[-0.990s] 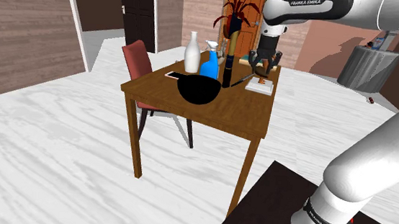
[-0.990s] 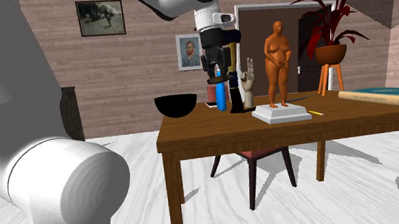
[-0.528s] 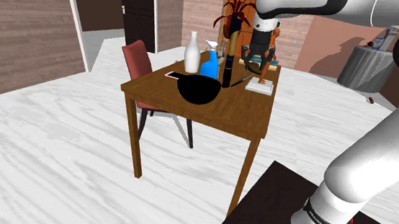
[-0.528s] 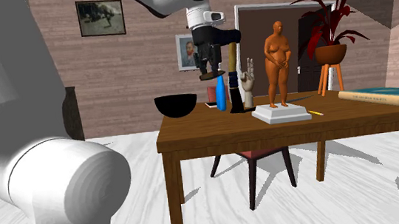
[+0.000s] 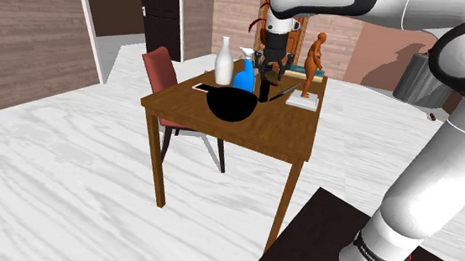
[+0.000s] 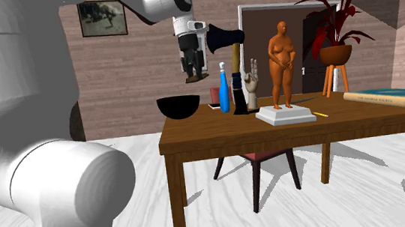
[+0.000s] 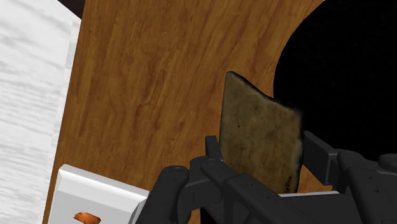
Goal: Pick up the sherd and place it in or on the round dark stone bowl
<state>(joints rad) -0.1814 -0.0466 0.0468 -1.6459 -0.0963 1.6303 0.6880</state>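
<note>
A flat tan-brown sherd [image 7: 259,137] stands on edge between my gripper's [image 7: 264,160] black fingers, which are shut on it. The round black bowl [image 7: 343,76] lies just beyond the sherd, on the brown wooden table [image 7: 146,83]. In the shoulder view the gripper [image 5: 271,69] hangs above the table, slightly to the right of the bowl [image 5: 231,105]. From the second exterior view the gripper [image 6: 193,74] holds the small brown sherd [image 6: 193,78] up, above and right of the bowl [image 6: 178,106].
Close to the gripper stand a blue spray bottle [image 6: 224,92], an upright axe [image 6: 227,39] and a wooden hand [image 6: 252,86]. An orange figure [image 6: 280,61] on a white plinth [image 6: 287,114], a book [image 6: 391,98], a white bottle [image 5: 224,62] and a red chair [image 5: 161,70] surround them.
The gripper has carried the sherd from beside the orange figure toward the bowl, leftward in both exterior views, past the axe and spray bottle.
</note>
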